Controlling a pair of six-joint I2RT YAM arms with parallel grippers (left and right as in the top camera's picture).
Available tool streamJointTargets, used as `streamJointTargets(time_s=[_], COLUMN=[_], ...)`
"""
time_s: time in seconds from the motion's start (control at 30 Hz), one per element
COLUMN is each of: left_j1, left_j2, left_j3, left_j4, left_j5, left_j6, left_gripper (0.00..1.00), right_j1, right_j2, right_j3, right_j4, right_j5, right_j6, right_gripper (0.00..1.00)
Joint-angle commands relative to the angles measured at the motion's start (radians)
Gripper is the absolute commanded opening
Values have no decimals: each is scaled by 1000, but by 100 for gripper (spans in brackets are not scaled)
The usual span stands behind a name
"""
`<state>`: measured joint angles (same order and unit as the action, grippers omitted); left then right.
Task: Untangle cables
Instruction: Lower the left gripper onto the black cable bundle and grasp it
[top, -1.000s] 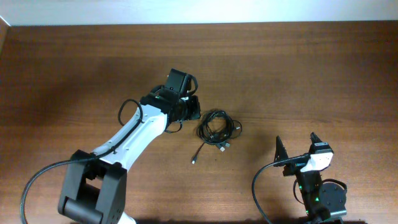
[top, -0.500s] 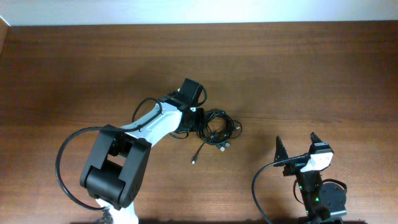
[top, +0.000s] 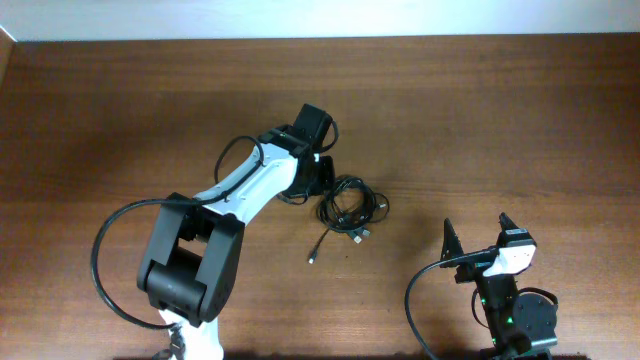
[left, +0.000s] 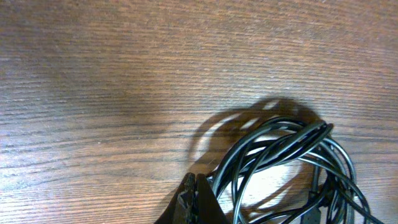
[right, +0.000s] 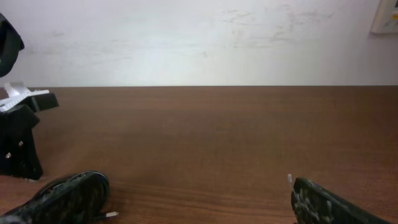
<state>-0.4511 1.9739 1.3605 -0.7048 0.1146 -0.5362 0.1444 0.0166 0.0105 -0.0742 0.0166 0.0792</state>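
Working at the left rim of the cables (top: 350, 208), which lie as a small knotted coil near the middle of the table (top: 500, 110), the left gripper (top: 322, 178) has its jaws pressed fully together, their tips down at the wood right beside the outermost loops. In the left wrist view the closed tips touch or nearly touch one strand of the cables (left: 286, 162), but it cannot be told whether a strand is actually caught between them or whether they have shut on nothing. The right gripper (top: 477, 232) stands wide open and holds nothing, parked well apart from the coil at the table's near right. One loose tail (top: 318, 247) with a silver tip trails out of the coil toward the robot. To do this step well, the left arm probably ought to test its hold with a small, slow lift: if only one strand rises, a gentle pull away from the coil should loosen the loops; if the whole bundle drags along, the right gripper likely needs to come in and pin the far side. A sharp tug risks tightening the knot, so short pulls along the free tail seem the safer course.
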Motion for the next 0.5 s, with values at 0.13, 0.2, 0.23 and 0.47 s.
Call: streamJointTargets(time_s=[0.13,0.2,0.23,0.47], left_j1=[6,6,6,-31], left_j2=[6,8,8,8], left_j3=[14,14,13,11], left_j4=[-8,-8,-8,-4], left_j5=[-83,-85,-85,-109], left_j6=[2,2,2,1], left_gripper=[2,16,32,59], right_j1=[-7,-7,-7,-7], right_j2=[-2,-2,-2,-2], right_j3=[-5,-5,-5,-5], right_j4=[-7,-7,-7,-7], right_j5=[2,2,2,2], right_j6=[3,3,3,3], right_gripper=[98,98,98,98])
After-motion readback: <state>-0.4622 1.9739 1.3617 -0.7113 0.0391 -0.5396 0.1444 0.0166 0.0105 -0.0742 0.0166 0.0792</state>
